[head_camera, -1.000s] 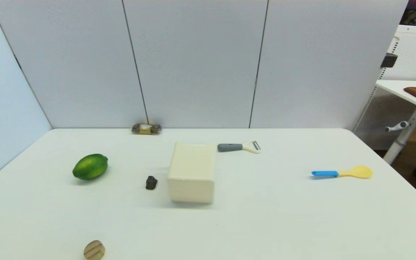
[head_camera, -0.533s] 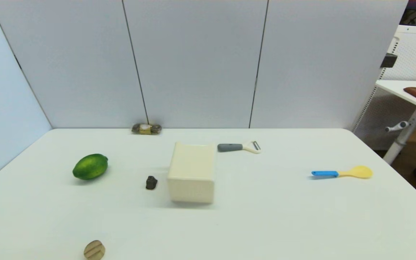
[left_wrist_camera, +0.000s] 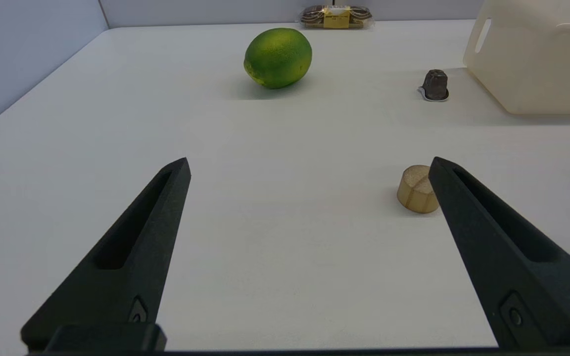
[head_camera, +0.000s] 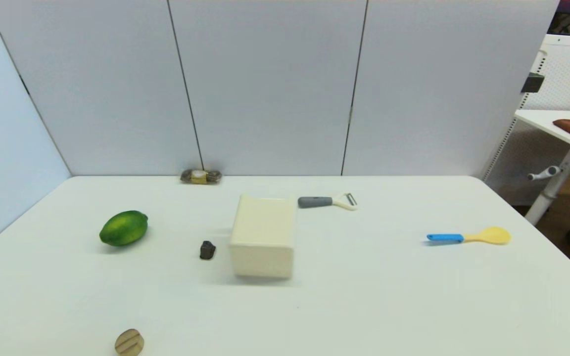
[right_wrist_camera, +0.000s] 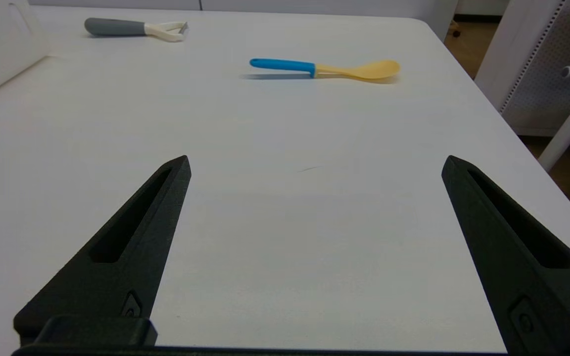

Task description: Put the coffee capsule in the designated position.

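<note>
The coffee capsule (head_camera: 207, 249) (left_wrist_camera: 435, 85) is a tiny blackish-brown lump standing on the white table just left of a cream plastic bin (head_camera: 263, 237) (left_wrist_camera: 537, 54). Neither arm shows in the head view. My left gripper (left_wrist_camera: 309, 165) is open near the table's front left, well short of the capsule, with the tan grooved disc (left_wrist_camera: 417, 190) beside one finger. My right gripper (right_wrist_camera: 314, 163) is open over bare table at the front right, holding nothing.
A green lime (head_camera: 123, 228) (left_wrist_camera: 278, 58) lies left of the capsule. A dark-and-yellow wrapped piece (head_camera: 200, 176) sits at the back wall. A grey-handled peeler (head_camera: 327, 201) (right_wrist_camera: 134, 27) lies behind the bin, and a blue-and-yellow spoon (head_camera: 469, 237) (right_wrist_camera: 324, 69) at the right.
</note>
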`<state>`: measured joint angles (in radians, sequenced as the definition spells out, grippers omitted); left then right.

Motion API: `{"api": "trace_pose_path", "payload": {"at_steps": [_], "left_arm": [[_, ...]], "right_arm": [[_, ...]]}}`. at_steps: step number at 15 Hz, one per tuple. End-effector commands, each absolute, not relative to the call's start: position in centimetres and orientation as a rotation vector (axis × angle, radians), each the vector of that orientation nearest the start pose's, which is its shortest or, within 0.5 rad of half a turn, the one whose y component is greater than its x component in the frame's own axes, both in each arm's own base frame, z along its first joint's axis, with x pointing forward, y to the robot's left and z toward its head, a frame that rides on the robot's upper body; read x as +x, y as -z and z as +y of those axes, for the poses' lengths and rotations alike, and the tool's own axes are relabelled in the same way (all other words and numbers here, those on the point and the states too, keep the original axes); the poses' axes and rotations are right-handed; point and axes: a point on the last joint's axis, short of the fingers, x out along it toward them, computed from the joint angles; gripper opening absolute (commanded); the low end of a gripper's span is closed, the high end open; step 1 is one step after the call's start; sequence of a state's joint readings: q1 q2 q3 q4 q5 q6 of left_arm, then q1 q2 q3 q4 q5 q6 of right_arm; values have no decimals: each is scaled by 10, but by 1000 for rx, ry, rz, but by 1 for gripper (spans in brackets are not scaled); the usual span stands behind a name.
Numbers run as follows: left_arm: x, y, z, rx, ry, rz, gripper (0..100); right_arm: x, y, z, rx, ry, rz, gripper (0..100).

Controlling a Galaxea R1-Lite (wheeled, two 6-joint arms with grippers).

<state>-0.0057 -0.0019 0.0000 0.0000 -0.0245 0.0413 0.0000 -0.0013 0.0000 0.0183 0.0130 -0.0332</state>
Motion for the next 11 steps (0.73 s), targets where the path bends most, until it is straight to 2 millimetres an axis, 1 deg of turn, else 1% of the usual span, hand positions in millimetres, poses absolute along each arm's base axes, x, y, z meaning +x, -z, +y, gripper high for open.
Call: {"api": "trace_pose_path", "payload": {"at_steps": [1,11], "left_arm": [[-23,-75,0,41,31,-1,100],[-23,-75,0,41,31,-1,100]], "right_arm": [[-23,-74,0,-43,-16,18,100],[-23,-74,0,-34,-10,18,100]]}}
